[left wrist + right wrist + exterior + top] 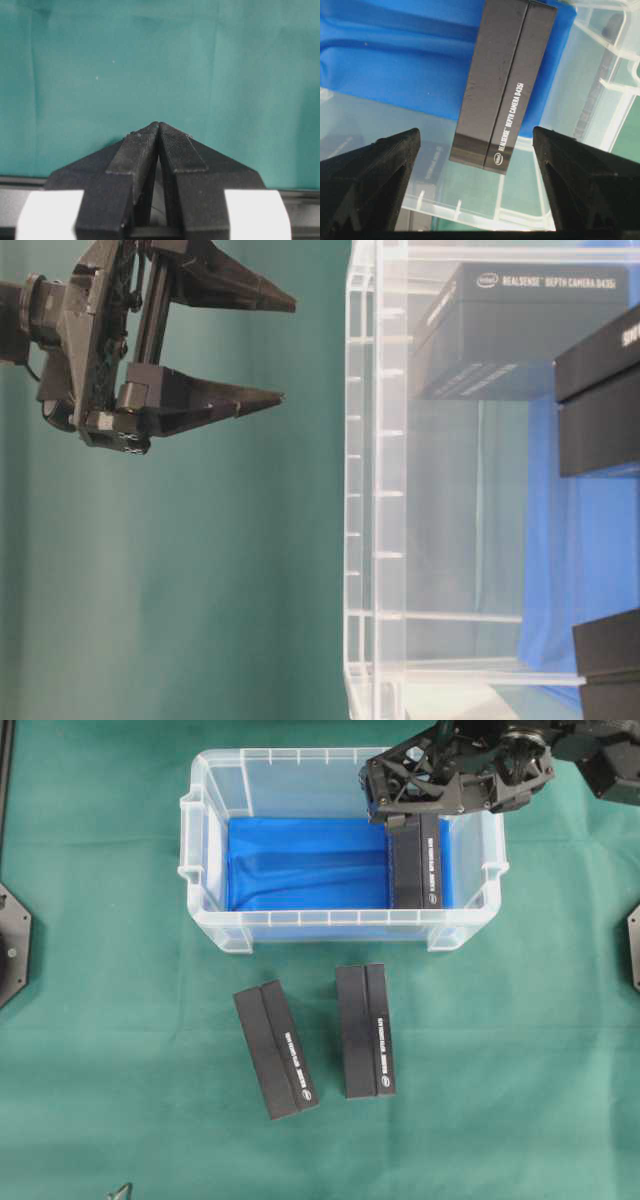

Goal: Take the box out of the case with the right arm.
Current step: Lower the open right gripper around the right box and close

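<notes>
The clear case (340, 926) with a blue floor lining stands on the green cloth. One black box (416, 860) lies flat inside it against the right wall. My right gripper (398, 808) hovers over the box's far end, open and empty. In the right wrist view the box (505, 85) lies lengthwise between and beyond the spread fingers of the right gripper (475, 131), not touching them. The table-level view shows that gripper (283, 350) open and apart from the case's wall (375, 490). My left gripper (158, 124) is shut over bare cloth, holding nothing.
Two more black boxes (275, 1048) (365, 1030) lie on the cloth in front of the case. The case's rim and front wall (470, 210) pass under the right fingers. Arm bases sit at the left edge (10, 940) and right edge (634, 945).
</notes>
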Robot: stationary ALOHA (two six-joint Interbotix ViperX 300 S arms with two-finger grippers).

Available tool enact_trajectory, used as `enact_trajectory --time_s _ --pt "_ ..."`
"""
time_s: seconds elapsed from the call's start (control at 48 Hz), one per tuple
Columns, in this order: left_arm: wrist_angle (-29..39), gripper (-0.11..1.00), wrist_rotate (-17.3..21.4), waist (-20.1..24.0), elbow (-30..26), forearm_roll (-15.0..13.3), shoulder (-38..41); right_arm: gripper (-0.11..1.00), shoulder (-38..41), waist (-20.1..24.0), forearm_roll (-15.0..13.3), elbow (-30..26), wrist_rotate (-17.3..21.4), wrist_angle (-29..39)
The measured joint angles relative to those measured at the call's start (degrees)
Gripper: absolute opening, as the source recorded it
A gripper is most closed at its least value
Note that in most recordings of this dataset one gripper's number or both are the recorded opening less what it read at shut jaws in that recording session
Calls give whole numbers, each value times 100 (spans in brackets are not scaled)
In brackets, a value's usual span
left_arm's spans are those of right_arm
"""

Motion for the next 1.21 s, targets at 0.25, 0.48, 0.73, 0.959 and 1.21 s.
enact_trajectory --time_s 0.25,0.48,0.73,0.959,1.21 --pt "0 0 0 0 0 0 0 89 0 0 0 0 9 0" --pt "0 0 0 0 0 0 0 89 0 0 0 -9 18 0" --pt "0 0 0 0 0 -9 0 89 0 0 0 9 18 0" --pt "0 0 0 0 -9 -9 0 89 0 -9 0 149 62 0" --pt "0 0 0 0 0 -9 0 89 0 -9 0 580 255 -246"
